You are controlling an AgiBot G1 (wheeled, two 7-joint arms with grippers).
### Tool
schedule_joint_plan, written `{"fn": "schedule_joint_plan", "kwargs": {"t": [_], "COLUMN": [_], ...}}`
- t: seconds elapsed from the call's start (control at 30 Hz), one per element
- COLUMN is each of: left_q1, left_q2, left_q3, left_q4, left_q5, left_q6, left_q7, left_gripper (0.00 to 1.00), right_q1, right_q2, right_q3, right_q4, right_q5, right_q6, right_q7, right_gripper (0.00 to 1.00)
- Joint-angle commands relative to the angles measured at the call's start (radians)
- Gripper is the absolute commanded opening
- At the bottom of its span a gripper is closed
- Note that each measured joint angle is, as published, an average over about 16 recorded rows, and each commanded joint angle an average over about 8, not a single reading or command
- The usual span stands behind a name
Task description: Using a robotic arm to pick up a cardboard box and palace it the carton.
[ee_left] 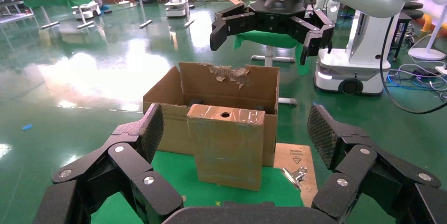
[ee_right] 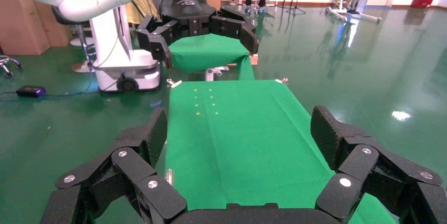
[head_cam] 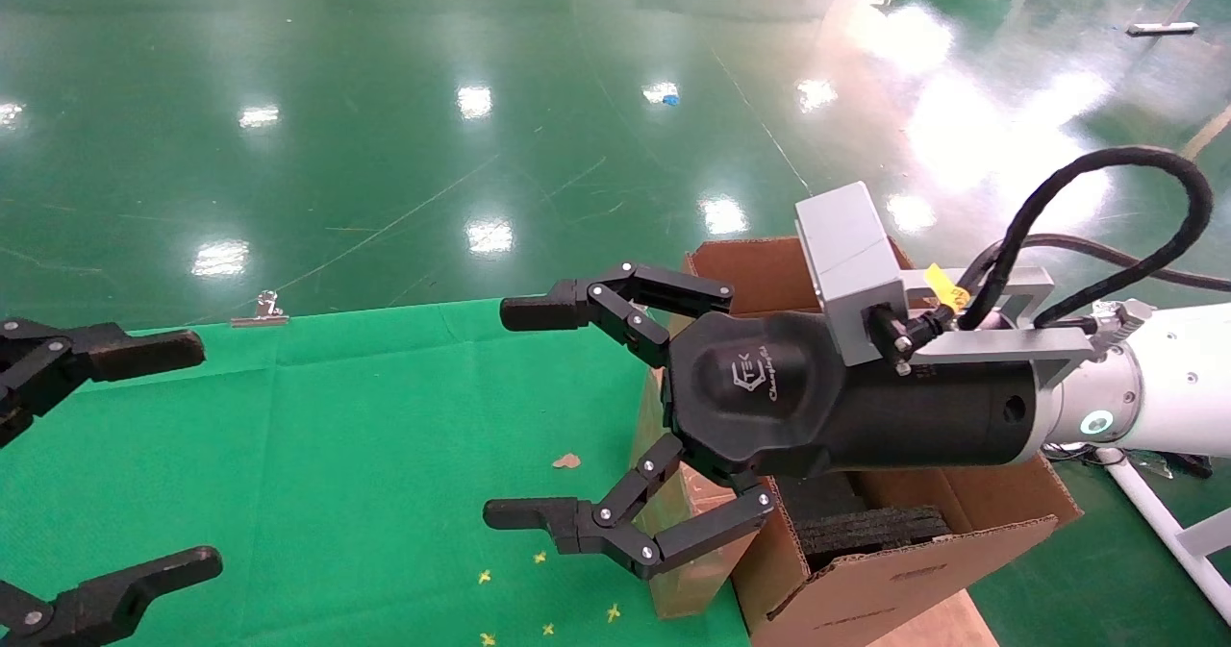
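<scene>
Left wrist view gives you the cardboard box (ee_left: 226,146) upright mid-frame, touching the carton (ee_left: 211,103) behind it; head view hides most of it behind the right gripper (head_cam: 524,414), fingers spread, holding nothing. Left gripper (head_cam: 163,455) sits spread at frame left over open green cloth (head_cam: 385,455).

Robotic arm (head_cam: 1168,378): white tube, glowing teal ring at the black cylindrical wrist, white logo print. Grey camera block (head_cam: 851,258) on a bracket, yellow tag, looped black cable (head_cam: 1106,195). Black multi-link fingers (head_cam: 615,311), silver pivot screws, textured pads (ee_left: 154,125).
</scene>
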Motion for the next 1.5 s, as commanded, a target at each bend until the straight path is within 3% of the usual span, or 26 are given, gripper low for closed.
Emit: {"fn": "schedule_joint_plan", "kwargs": {"t": [0.03,0.57,0.83,1.17,1.5], "left_q1": [0.000,0.000,-0.001,-0.001,-0.001], "left_q2": [0.000,0.000,0.000,0.000,-0.001], "left_q3": [0.000,0.000,0.001,0.002,0.002], "left_q4": [0.000,0.000,0.001,0.001,0.001], "left_q5": [0.000,0.000,0.000,-0.001,-0.001], "left_q6": [0.000,0.000,0.000,0.000,0.000], "left_q7": [0.000,0.000,0.001,0.001,0.001], "left_gripper": [1.00,1.00,1.00,1.00,1.00], "right_q1": [0.000,0.000,0.036,0.268,0.567], "right_q2": [0.000,0.000,-0.015,-0.118,-0.184], "right_q3": [0.000,-0.005,-0.085,-0.303,-0.527], "right_q4": [0.000,0.002,0.039,0.060,0.061], "right_q5": [0.000,-0.008,-0.141,-0.520,-0.736], "right_q6": [0.000,0.001,0.012,-0.035,-0.090], "right_q7": [0.000,0.003,0.082,0.352,0.412], "right_gripper": [1.00,1.00,1.00,1.00,1.00]}}
